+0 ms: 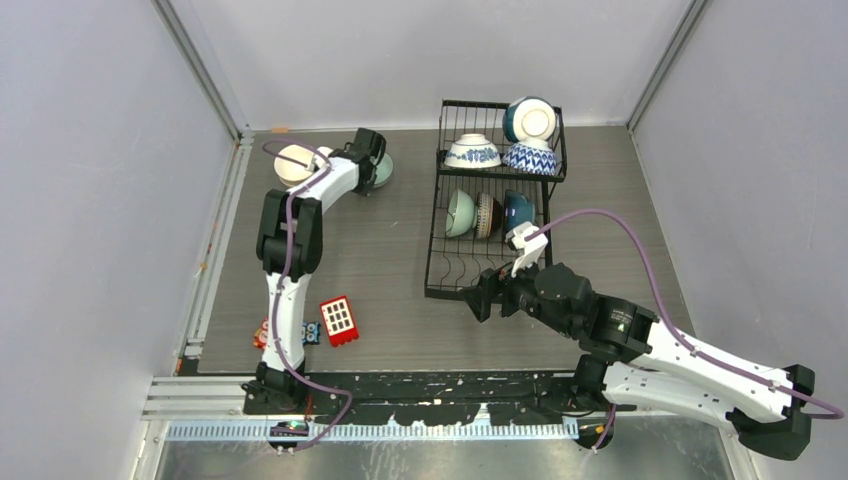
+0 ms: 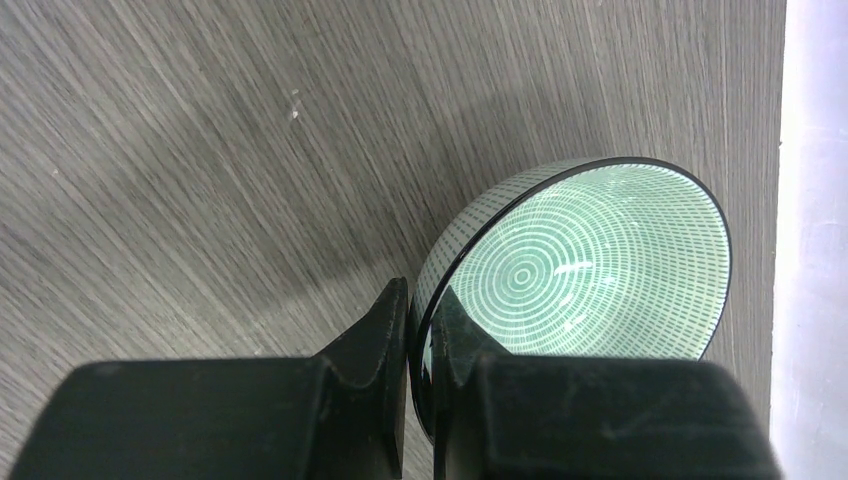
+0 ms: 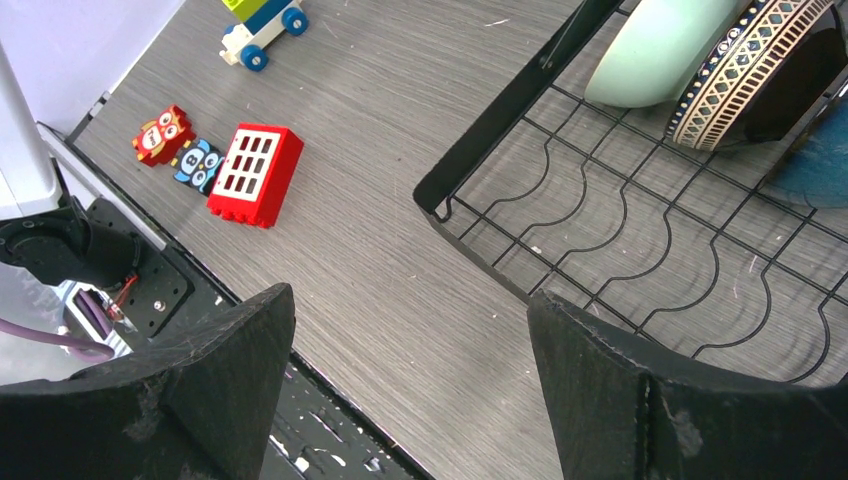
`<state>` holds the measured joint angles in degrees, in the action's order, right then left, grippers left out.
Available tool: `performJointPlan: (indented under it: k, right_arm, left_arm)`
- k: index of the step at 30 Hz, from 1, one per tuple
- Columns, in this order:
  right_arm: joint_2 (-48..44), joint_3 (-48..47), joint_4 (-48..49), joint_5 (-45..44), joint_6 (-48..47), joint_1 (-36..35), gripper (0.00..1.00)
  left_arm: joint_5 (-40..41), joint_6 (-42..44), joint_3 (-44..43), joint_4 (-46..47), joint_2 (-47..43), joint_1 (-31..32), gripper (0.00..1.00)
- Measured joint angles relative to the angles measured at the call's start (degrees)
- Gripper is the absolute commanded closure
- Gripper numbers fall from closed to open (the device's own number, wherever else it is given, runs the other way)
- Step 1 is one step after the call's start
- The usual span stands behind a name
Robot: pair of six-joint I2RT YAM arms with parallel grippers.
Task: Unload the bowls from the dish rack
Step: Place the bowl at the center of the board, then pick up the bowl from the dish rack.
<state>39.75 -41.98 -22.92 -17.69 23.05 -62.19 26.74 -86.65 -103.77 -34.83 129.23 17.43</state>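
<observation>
**Desk:** Grey wood-grain tabletop (image 1: 400, 330), pale walls on three sides. Where do the bowls sit?

**Photographer:** Six are in the dish rack (image 1: 465, 270), toward the far right corner. Its upper basket (image 1: 495, 172) carries three: two blue-and-white, one teal with a cream inside. The lower tier holds a pale green bowl (image 1: 459, 213), a brown patterned bowl (image 1: 487, 214) and a dark blue bowl (image 1: 517, 209), all on edge, side by side in the slots.

**Desk:** And off the rack?

**Photographer:** A cream bowl (image 1: 293, 164) rests near the far left corner. Just beside it, the left fingers (image 2: 375, 335) pinch the rim of a green ringed bowl (image 2: 590, 260), tilted low over the tabletop. Whether it touches, I cannot tell. Setting it down looks like the step in hand.

**Desk:** Which arm is nearer the next one?

**Photographer:** The right. The right fingers (image 3: 230, 345) stand wide and empty at the rack's near left corner. The lower row lies beyond them, toward the far edge. Toy blocks (image 1: 338, 320) lie by the near left edge.
</observation>
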Motion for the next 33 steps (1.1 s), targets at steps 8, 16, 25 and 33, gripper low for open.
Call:
performJointPlan:
  k: [8,16,25,33]
  right_arm:
    - [-0.02,0.0,0.0,-0.44,0.0,0.0,0.1]
    - [-1.16,0.0,-0.04,-1.31,-0.07,0.0,0.1]
    - [-1.09,-0.07,-0.04,-1.46,-0.24,0.0,0.11]
    - [2.56,-3.19,1.07,-1.25,-0.24,0.0,0.1]
  left_arm:
    - [-1.31,1.81,-2.32,0.13,0.63,-0.37,0.55]
    - [-2.71,5.03,-2.29,0.17,0.37,-0.44,0.34]
    - [-5.75,13.33,3.65,0.59,-13.38,0.15,0.06]
    - [-6.67,24.41,19.32,4.48,-36.28,2.23,0.0]
